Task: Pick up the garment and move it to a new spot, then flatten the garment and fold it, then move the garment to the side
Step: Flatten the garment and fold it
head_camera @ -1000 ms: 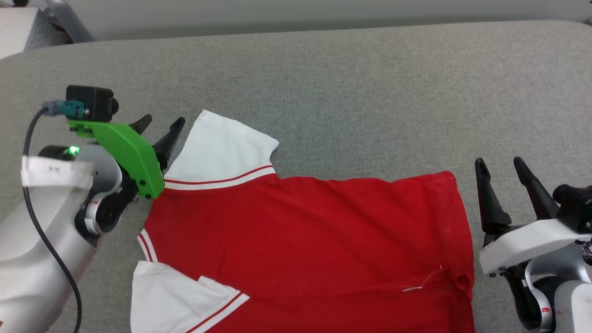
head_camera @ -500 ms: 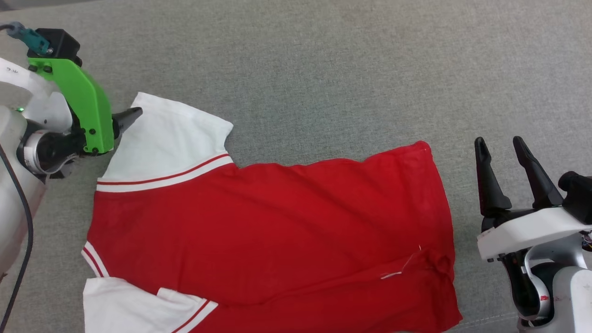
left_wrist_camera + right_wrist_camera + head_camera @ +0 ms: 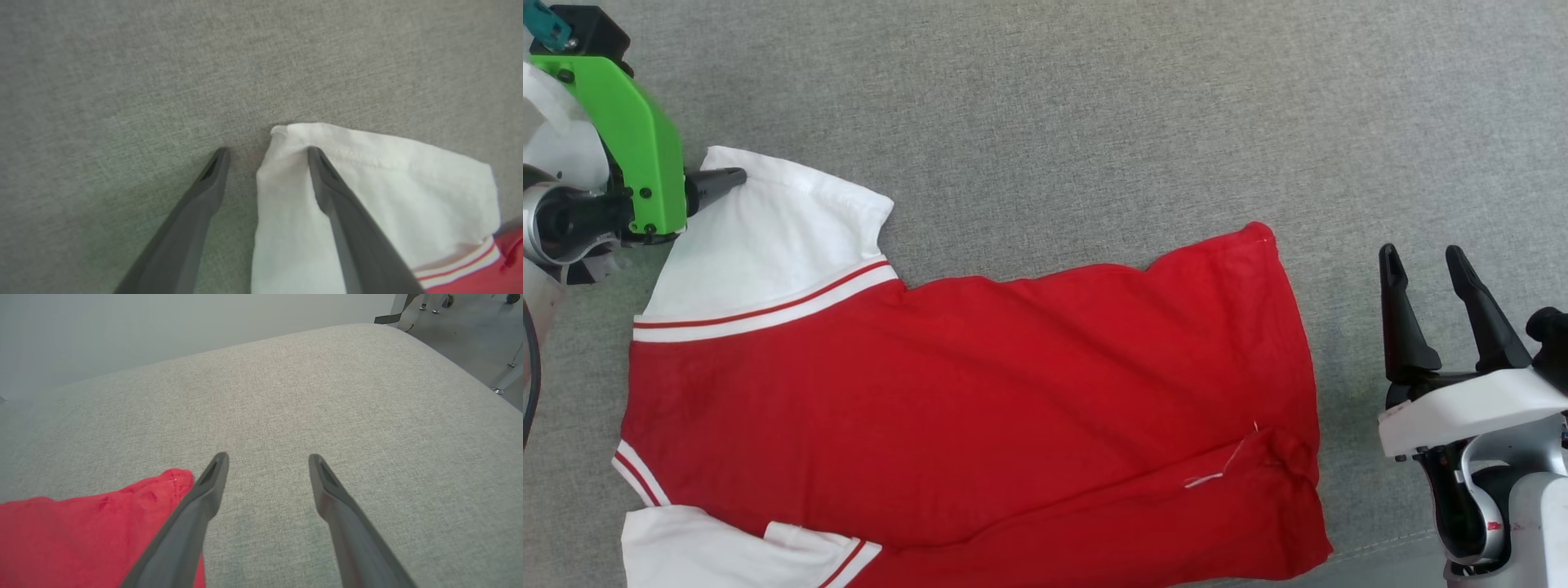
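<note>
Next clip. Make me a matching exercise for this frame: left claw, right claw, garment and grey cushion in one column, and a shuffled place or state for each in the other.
Column one
1. left claw
2. right claw
3. garment
4. grey cushion

Column two
A. lies spread out, plain red side up
B. open, over bare cushion beside the red hem
C. lies under everything else
D. open, one finger over the corner of the white sleeve

Pairs: 1-D, 2-B, 3-A, 4-C
</note>
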{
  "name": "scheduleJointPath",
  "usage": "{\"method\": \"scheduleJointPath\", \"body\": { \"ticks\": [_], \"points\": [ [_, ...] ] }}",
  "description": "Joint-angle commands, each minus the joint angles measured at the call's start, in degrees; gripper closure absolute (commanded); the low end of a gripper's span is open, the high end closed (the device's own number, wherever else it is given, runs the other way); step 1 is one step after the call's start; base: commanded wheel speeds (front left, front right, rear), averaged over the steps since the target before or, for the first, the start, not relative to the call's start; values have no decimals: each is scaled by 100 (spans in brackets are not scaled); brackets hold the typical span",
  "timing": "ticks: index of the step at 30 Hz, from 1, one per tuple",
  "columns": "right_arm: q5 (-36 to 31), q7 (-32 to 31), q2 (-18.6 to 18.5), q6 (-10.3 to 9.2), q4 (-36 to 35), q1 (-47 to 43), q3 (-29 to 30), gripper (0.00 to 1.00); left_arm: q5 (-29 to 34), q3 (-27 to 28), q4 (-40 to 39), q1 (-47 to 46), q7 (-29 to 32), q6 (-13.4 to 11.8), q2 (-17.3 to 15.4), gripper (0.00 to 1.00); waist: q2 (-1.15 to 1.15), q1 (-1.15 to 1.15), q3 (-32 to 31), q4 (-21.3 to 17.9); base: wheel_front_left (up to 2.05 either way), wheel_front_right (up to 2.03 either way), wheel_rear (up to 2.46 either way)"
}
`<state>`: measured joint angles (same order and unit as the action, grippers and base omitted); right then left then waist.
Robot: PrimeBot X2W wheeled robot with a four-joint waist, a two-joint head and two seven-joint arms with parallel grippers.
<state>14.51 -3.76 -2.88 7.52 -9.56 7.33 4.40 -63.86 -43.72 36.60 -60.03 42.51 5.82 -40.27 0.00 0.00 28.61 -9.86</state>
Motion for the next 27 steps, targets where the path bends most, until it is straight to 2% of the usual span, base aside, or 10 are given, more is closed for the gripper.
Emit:
{"method": "scheduleJointPath", "body": {
  "ticks": [1,2,3,8,12,17,22,27],
  "points": [
    [44,20,0,-3,21,144,30,0,-115,-229,150,325,185,42,273,33,0,0,23,-16,0,0,0],
    [45,14,0,-3,28,152,47,0,-138,-255,159,341,249,49,298,64,0,0,24,-13,0,0,0],
    [47,4,0,-3,40,157,76,0,-175,-270,173,360,304,56,331,100,0,0,18,-10,0,0,0],
    [135,-160,0,-3,138,186,131,0,-198,-303,223,366,290,74,436,100,0,0,-66,28,0,0,0],
    [296,-552,0,-3,263,255,59,0,-112,-280,279,264,63,86,464,100,0,0,-217,83,0,0,0],
    [303,-1705,-13,-3,445,475,-38,0,-4,-265,210,60,-181,111,494,100,0,0,-443,238,0,0,0],
    [480,-2918,-261,-3,495,821,-152,0,137,-279,-10,-169,-403,127,547,100,0,0,-594,481,0,0,0],
    [596,-3841,-465,-3,550,1178,-339,0,225,-282,-258,-307,-546,134,562,100,0,0,-612,707,0,0,0]
  ]
}}
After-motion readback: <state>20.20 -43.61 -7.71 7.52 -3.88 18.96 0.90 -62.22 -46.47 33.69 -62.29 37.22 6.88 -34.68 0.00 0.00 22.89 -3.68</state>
